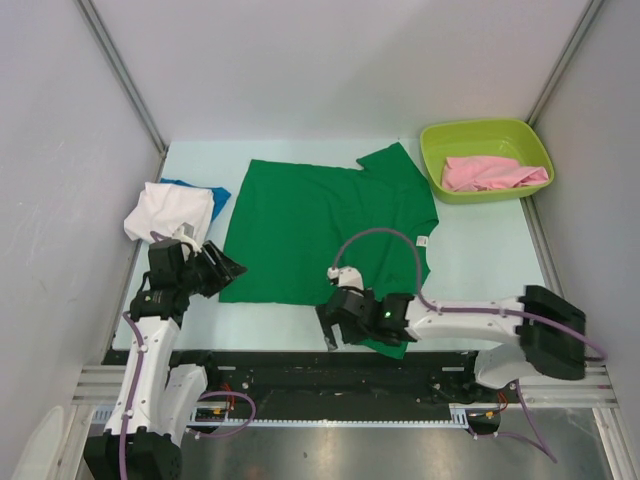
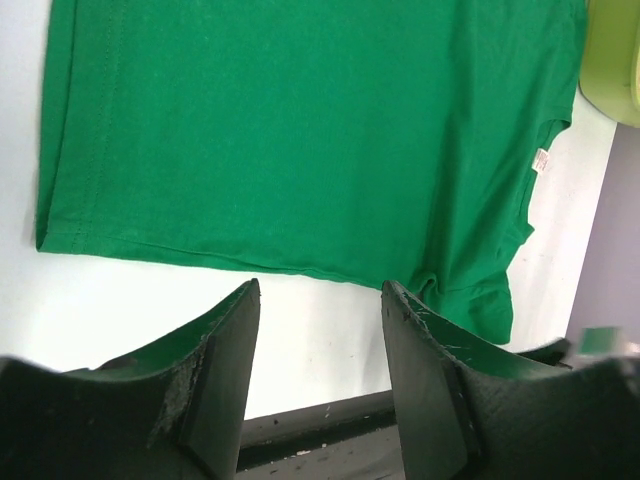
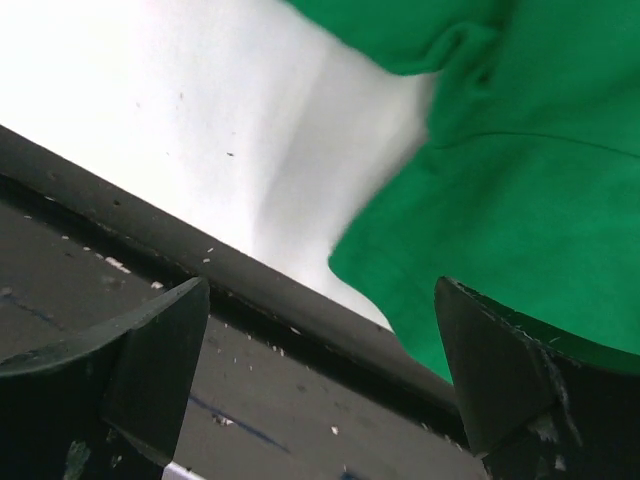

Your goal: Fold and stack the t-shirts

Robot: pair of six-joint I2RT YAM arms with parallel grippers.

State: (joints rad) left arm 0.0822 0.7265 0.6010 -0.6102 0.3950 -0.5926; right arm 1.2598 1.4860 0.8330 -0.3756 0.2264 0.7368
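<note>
Lying spread flat: green t-shirt (image 1: 320, 225) | left gripper (image 1: 232, 268) jaws parted, empty, at its left edge | right gripper (image 1: 329, 337) spread wide, seemingly over near sleeve

The pale table (image 1: 480, 260) carries a green shirt (image 1: 320, 225) spread flat at its middle. A white shirt (image 1: 170, 212) is bunched over a blue shirt (image 1: 205, 192) at the left, and a tub (image 1: 432, 165) sits far right.
</note>
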